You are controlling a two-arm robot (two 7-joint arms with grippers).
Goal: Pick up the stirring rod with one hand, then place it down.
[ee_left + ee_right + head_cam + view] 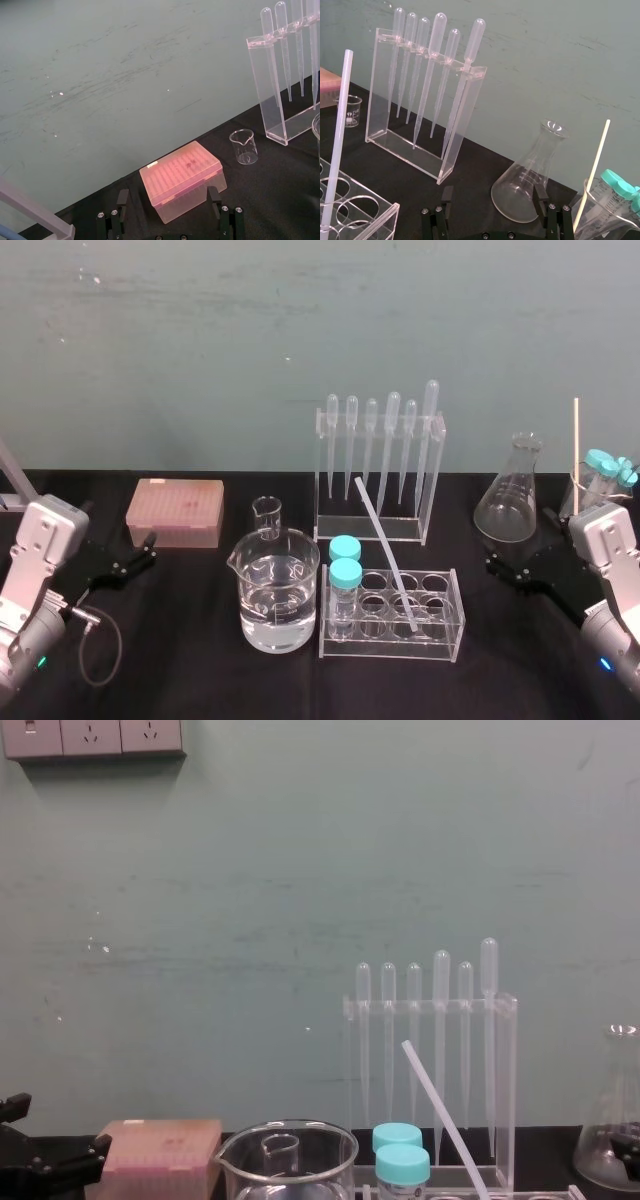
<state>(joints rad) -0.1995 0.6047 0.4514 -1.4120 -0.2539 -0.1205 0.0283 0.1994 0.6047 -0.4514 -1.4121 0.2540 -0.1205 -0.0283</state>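
The left end effector (140, 555) sits released at the left of the surface (200, 670), just beside the pink tip box (174, 512), and seems the poorer choice, since the large beaker (278, 600) stands between it and the work. The stirring rod (388, 555) leans in the clear tube rack (440, 635), foot in one hole, top slanting back-left; grip its bare stretch above the rack and draw along the slant, sparing the blue-capped tubes (345, 560). The right end effector (510, 570), fingers spread and empty near the conical flask (512, 502), looks nearest
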